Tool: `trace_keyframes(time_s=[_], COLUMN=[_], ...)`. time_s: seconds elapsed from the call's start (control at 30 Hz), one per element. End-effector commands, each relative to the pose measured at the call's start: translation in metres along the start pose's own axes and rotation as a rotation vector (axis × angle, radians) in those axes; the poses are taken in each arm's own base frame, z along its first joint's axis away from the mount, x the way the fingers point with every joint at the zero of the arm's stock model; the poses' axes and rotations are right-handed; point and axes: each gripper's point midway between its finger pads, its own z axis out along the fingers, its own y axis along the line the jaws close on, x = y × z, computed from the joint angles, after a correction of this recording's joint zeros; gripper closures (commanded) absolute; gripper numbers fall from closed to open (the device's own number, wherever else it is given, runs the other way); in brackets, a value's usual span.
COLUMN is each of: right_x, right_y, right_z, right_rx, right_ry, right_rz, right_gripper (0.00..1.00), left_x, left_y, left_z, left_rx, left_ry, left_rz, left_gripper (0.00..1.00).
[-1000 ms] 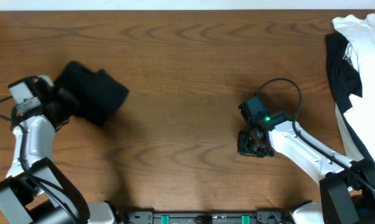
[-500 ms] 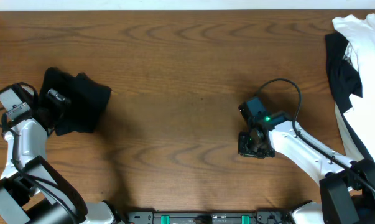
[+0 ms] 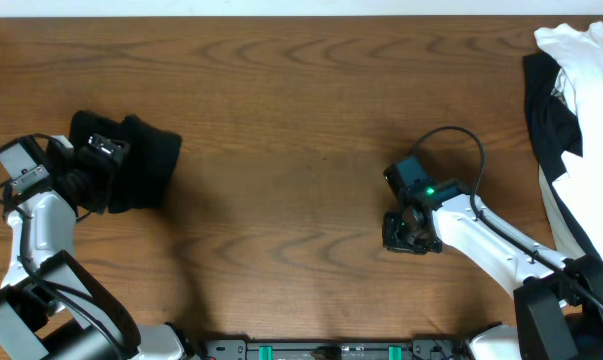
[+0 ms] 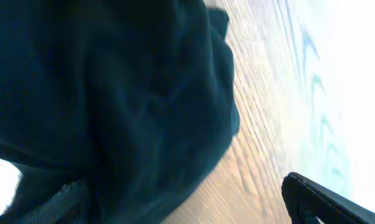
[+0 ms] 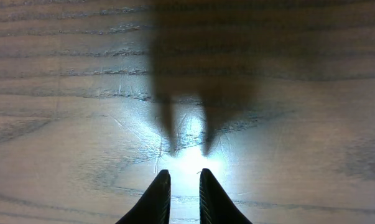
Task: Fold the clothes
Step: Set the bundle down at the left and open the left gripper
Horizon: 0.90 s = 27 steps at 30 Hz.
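Wood table [image 3: 301, 90]: black T-shirt [image 3: 151, 160] fold looks done, left gripper [image 3: 99, 168] wide open, empty, at it; right gripper [image 5: 182, 183] near-shut, empty; next, grab from clothes pile [image 3: 571, 70].

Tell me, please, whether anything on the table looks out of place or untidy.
The black and white clothes lie in a crumpled, unfolded heap at the table's right edge. The black bundle by the left gripper looks lumpy rather than flat.

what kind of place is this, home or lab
Likely a robotics lab bench: white left arm and white right arm stand at a brown wooden table, with a folded black cloth bundle and a heap of black and white T-shirts.
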Motion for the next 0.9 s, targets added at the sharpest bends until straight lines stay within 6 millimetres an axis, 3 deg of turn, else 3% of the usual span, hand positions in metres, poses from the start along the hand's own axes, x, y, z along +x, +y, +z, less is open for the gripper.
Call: trace_keyframes(time_s=[0.0, 0.3, 0.63, 0.87], right_x=[-0.001, 0.000, -0.001, -0.001], right_y=[-0.004, -0.005, -0.004, -0.004], right_z=[0.001, 0.001, 0.001, 0.001], right_rx=[0.015, 0.015, 0.015, 0.015], right_ry=[-0.003, -0.003, -0.003, -0.003], right_rz=[-0.007, -0.007, -0.006, -0.007], right_gripper=[0.84, 0.84, 0.84, 0.84], left_x=[-0.003, -0.003, -0.009, 0.002], left_y=[-0.015, -0.009, -0.044, -0.010], left_z=[-0.009, -0.011, -0.050, -0.055], left_rx=[0.051, 0.017, 0.097, -0.087], left_ry=[0.004, -0.005, -0.096, -0.095], left_rz=[-0.003, -0.013, 0.090, 0.028], left_gripper=[0.02, 0.02, 0.02, 0.02])
